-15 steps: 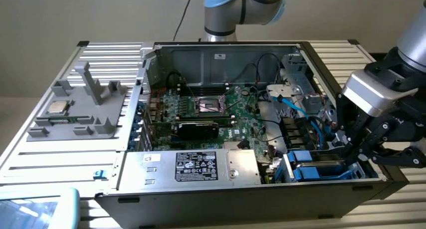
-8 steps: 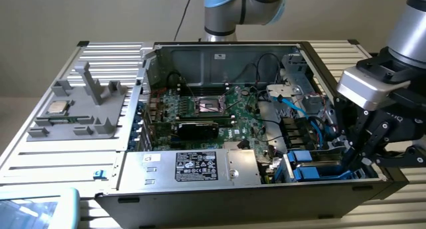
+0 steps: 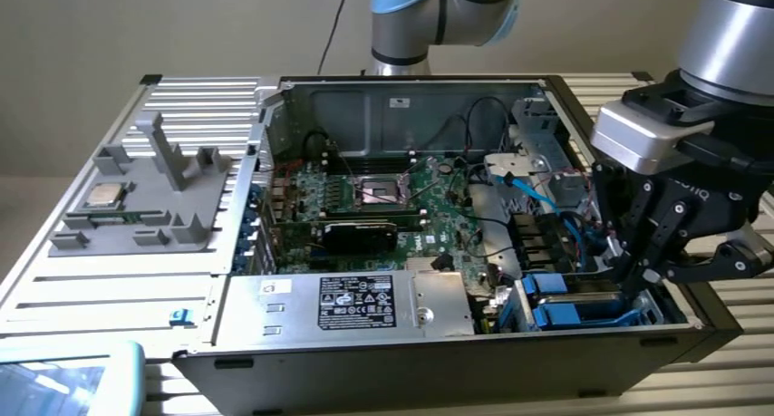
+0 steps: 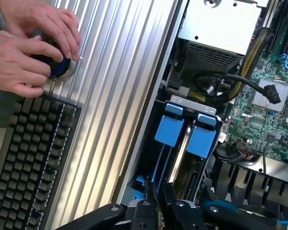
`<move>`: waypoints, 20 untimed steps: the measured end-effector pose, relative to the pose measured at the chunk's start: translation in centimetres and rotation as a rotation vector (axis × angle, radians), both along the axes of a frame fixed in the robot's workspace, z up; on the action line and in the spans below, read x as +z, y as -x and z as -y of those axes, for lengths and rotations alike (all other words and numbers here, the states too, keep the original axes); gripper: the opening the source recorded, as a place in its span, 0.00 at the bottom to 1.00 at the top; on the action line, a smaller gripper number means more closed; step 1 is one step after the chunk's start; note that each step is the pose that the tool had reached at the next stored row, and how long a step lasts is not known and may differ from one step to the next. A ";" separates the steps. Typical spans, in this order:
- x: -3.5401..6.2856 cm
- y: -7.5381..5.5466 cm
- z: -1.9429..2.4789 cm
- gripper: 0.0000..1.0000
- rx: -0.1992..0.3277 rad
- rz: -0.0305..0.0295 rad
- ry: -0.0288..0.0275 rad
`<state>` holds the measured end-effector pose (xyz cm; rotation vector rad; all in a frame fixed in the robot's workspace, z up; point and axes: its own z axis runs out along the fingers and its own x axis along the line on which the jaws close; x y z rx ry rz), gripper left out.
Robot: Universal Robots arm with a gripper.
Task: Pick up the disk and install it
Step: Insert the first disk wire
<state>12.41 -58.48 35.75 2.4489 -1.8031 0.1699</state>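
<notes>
As the claw (image 4: pixel 156 192) grips it, disk (image 4: pixel 169 130) stands edgewise along the case (image 3: pixel 484 366).

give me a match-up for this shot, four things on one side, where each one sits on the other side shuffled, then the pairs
Things
1. gripper
2. small square chip
3. silver box with black label
4. keyboard

Places
A. on the grey tray at the exterior view's left
B. on the ribbed table, beside a person's hands
C. low at the blue drive frames in the case's corner
D. inside the computer case, along its near wall

Pairs: 1-C, 2-A, 3-D, 4-B
</notes>
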 end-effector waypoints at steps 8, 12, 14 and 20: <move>0.06 0.1 -0.66 0.16 -0.005 0.0001 0.0001; 0.06 0.1 -0.83 0.16 -0.015 0.0001 0.0001; 0.06 0.1 -0.91 0.16 -0.021 0.0001 0.0000; 0.06 0.1 -1.24 0.16 -0.035 0.0001 0.0006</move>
